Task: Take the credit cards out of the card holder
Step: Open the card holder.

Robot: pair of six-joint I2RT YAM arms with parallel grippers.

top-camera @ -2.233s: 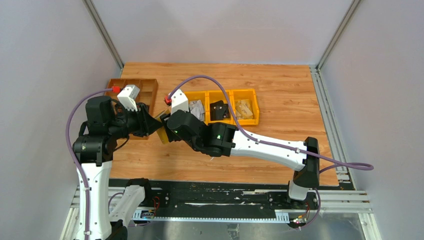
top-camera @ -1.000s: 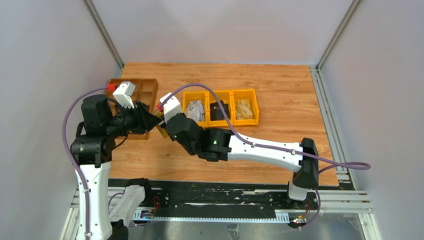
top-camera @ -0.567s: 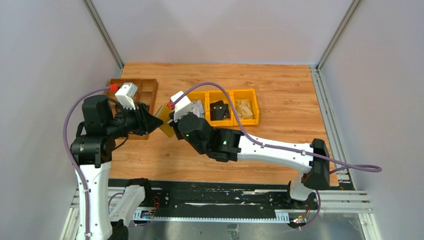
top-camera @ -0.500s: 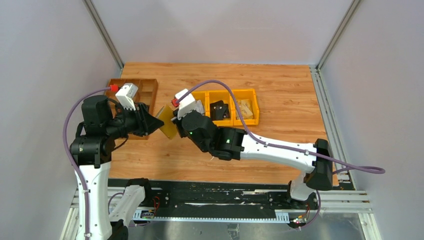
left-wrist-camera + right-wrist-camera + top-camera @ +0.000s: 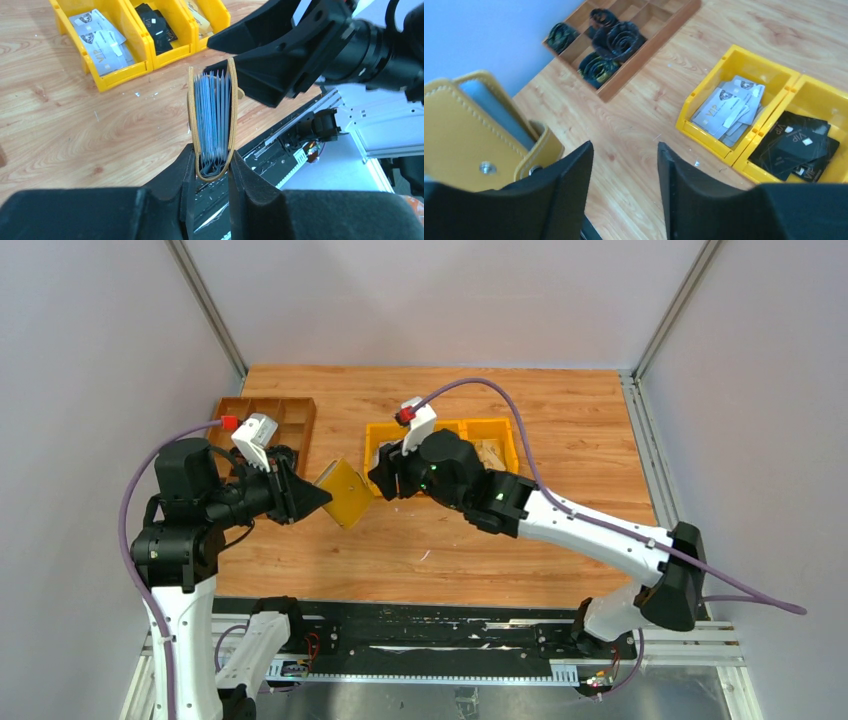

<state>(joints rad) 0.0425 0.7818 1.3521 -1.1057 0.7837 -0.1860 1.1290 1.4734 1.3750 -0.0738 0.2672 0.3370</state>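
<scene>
My left gripper is shut on the fold of the card holder, a mustard-yellow wallet held up above the table. In the left wrist view the card holder stands open-edge up between my fingers, showing grey-blue inner sleeves; I cannot tell whether cards are in them. My right gripper is open and empty, just right of the wallet, apart from it. The right wrist view shows the wallet with its snap tab at left. Silvery credit cards and black credit cards lie in yellow bins.
Three joined yellow bins stand behind my right arm, which hides most of them; they also show in the left wrist view. A brown compartment tray with black coiled items stands at the back left.
My right gripper has pulled away from the wallet to the right, toward the bins, and is now open and empty. My left gripper still holds the wallet, slightly higher.
</scene>
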